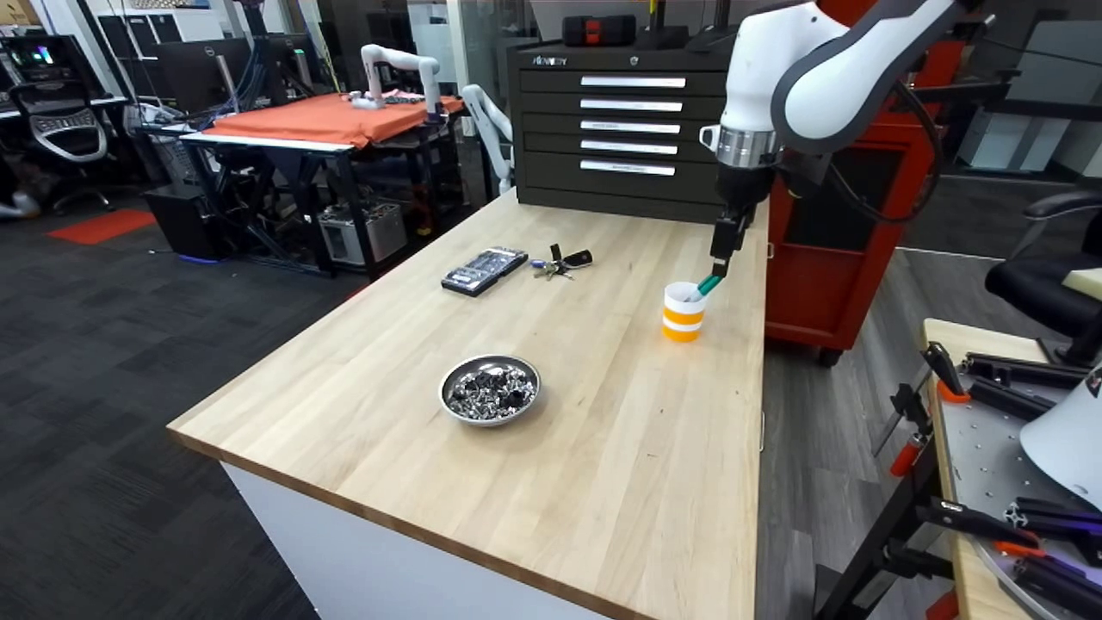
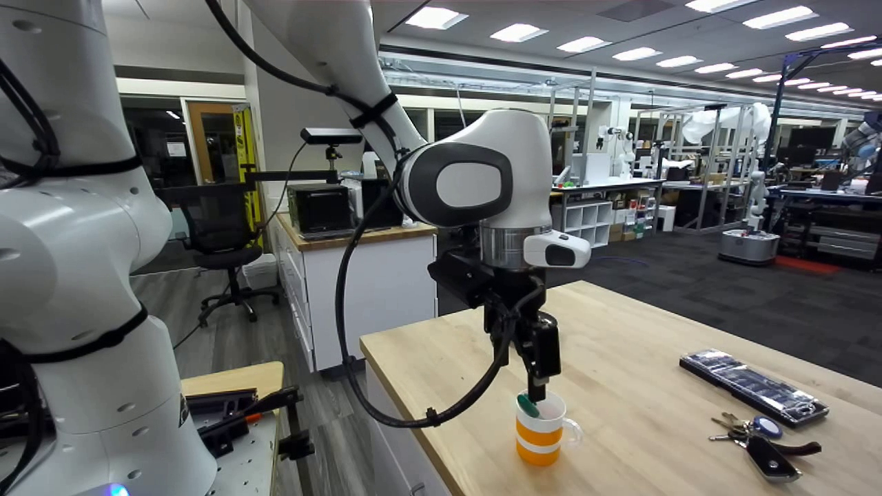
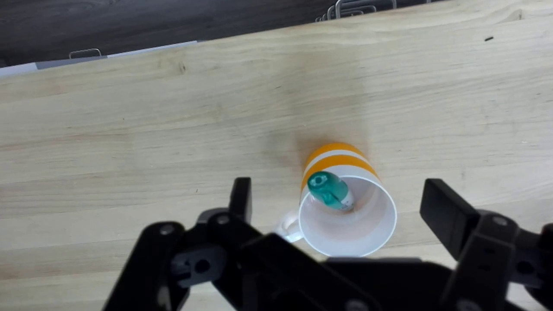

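With our fingers [image 3: 447, 218] spread wide and holding nothing above the desk [image 3: 151, 151], we do best to have them evenly either side of the green-capped marker [image 3: 330, 191] leaning inside the mug [image 3: 369, 218], nudging neither.

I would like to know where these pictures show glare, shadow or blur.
In the wrist view, the fingers look dark and slightly soft, and a faint shadow lies on the table beside the mug; in an exterior view, the ceiling lights are washed out and the flat case shows glare; in an exterior view, the metal bowl glints.
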You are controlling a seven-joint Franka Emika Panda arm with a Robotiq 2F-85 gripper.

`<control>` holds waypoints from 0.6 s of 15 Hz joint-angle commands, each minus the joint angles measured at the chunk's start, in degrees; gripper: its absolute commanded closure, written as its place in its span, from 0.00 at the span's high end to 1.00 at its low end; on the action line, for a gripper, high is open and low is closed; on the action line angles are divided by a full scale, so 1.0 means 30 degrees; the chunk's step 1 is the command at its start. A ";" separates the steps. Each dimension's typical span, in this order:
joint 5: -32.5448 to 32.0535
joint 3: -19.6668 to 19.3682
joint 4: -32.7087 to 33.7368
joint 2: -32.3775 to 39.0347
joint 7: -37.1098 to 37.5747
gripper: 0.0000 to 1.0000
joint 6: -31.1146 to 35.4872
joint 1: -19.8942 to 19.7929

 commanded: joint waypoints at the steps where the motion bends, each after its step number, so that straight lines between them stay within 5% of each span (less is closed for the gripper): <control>1: -0.0301 -0.0168 0.0465 0.0828 -0.0843 1.00 0.0781 -0.0393; 9: 0.4152 0.0370 0.1303 0.2259 -0.5742 1.00 0.1130 -0.1554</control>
